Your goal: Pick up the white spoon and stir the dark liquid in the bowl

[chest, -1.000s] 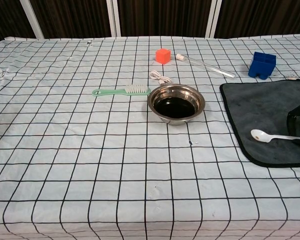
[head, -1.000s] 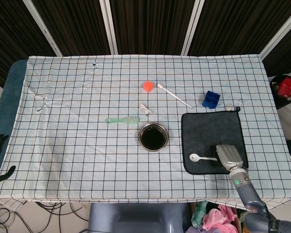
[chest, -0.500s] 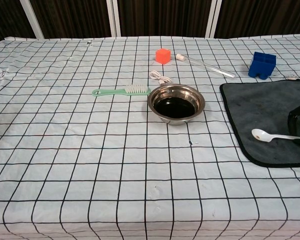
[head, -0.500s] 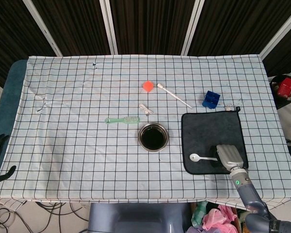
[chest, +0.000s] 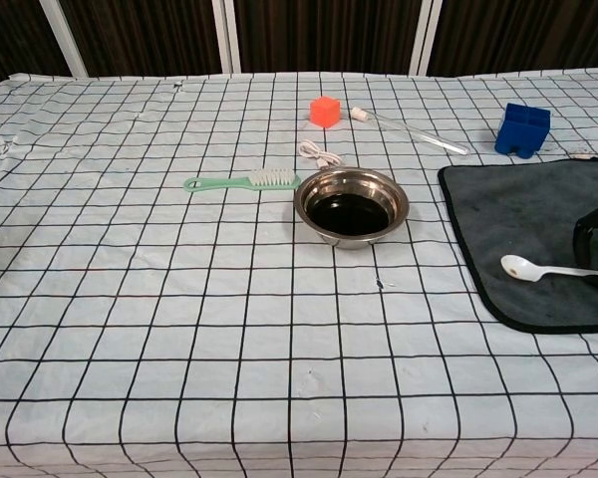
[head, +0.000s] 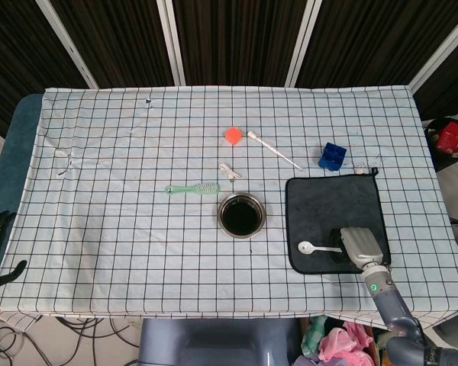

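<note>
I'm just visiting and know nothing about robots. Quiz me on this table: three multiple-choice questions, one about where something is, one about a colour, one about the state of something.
1. Where does the white spoon lie?
A. in the bowl
B. on the dark cloth
C. beside the green brush

2. What colour is the small cube behind the bowl?
A. orange-red
B. yellow
C. white

3. What is the state of the bowl?
A. tipped over
B. upright and empty
C. upright with dark liquid in it

Answers:
1. B, since the spoon's bowl end rests on the dark cloth with the right hand at its handle; whether the hand grips it cannot be told.
2. A, as the cube shows orange-red in both views.
3. C, because the chest view shows the bowl standing upright with a black pool inside.
</note>
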`<state>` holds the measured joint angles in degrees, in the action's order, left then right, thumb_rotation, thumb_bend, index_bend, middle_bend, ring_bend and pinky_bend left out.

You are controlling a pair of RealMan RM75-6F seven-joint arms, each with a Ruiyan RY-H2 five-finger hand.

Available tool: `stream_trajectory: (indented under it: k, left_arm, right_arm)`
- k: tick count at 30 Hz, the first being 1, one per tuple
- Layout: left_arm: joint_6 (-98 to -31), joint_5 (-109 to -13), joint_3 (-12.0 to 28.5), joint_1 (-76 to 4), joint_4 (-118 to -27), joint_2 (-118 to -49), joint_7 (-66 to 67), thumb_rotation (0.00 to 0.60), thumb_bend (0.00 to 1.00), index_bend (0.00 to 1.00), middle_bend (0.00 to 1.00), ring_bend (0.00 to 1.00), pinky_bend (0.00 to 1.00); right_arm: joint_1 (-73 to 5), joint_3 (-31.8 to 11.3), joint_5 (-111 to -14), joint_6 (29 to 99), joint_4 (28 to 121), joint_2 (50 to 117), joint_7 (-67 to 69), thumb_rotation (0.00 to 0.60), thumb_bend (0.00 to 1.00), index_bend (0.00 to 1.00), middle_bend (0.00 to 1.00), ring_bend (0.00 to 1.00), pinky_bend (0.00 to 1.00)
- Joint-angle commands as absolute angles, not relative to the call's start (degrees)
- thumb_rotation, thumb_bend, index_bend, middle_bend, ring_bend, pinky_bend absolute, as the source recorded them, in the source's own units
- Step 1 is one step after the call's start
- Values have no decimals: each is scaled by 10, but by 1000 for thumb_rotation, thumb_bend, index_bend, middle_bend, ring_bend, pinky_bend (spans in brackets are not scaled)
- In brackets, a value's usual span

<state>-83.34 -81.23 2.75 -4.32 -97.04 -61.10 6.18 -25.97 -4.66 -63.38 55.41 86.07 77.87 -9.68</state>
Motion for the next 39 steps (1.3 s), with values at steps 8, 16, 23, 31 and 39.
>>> stream_trajectory:
  k: [8,16,23,31,39]
  left_arm:
    - [-832,-810,29,-44,-970,-611,61,600,244,85,67,11,0]
    - [-835,-812,29,-43,-969,-610,57,600,244,85,67,11,0]
    - [-838,-813,31,-44,-967,-611,53,600,244,85,67,11,0]
    - [-855,-821,39,-43,-954,-621,42,600,244,85,62,9,0]
    - [-889,-840,48,-38,-926,-636,11,600,244,91,54,7,0]
  right_arm:
    - [-269,-58,-646,569,866,762,-119,600,349,600,855,1000,983]
    - [-296,-79,-651,579,908,705,-195,600,349,602,853,1000,982]
    - [-345,-98,-639,546,945,643,-277,600,349,601,853,1000,981]
    - [-403,-112,-627,539,969,641,-383,600,349,605,858,1000,981]
    - [-444,-119,-629,583,946,714,-475,600,350,605,867,1000,989]
